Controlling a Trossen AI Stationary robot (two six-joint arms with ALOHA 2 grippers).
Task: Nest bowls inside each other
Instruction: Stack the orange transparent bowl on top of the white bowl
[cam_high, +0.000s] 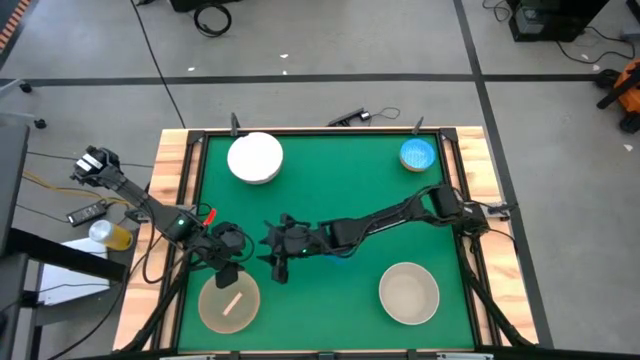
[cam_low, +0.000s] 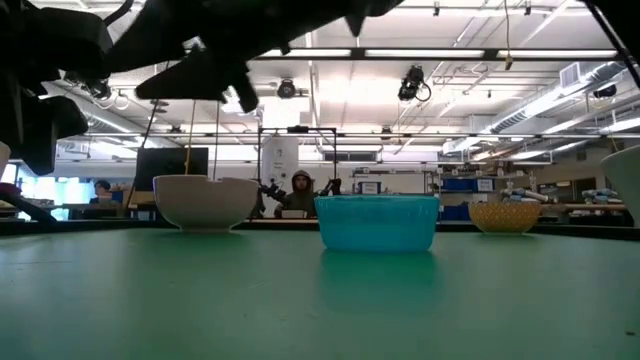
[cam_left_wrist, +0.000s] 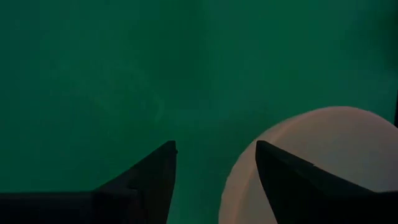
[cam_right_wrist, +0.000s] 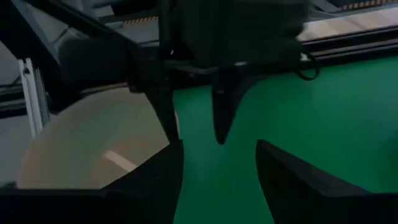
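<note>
A tan bowl (cam_high: 229, 303) sits on the green mat at the near left, with a pale strip lying inside it. My left gripper (cam_high: 230, 272) hangs open over its far rim (cam_left_wrist: 249, 168), one finger above the bowl and one above the mat. My right gripper (cam_high: 278, 266) is open over mid-table and points at the left gripper (cam_right_wrist: 196, 118). A blue bowl (cam_low: 377, 222) stands on the mat at mid-table, mostly hidden under the right arm in the high view. Also on the mat are a white bowl (cam_high: 254, 158), a second tan bowl (cam_high: 409, 292) and a second blue bowl (cam_high: 417, 154).
A raised black frame (cam_high: 176, 200) borders the mat. Open mat lies between the two tan bowls and at the far middle. Cables and a small black device (cam_high: 345, 118) lie just beyond the far edge. A person sits far behind the table in the low view.
</note>
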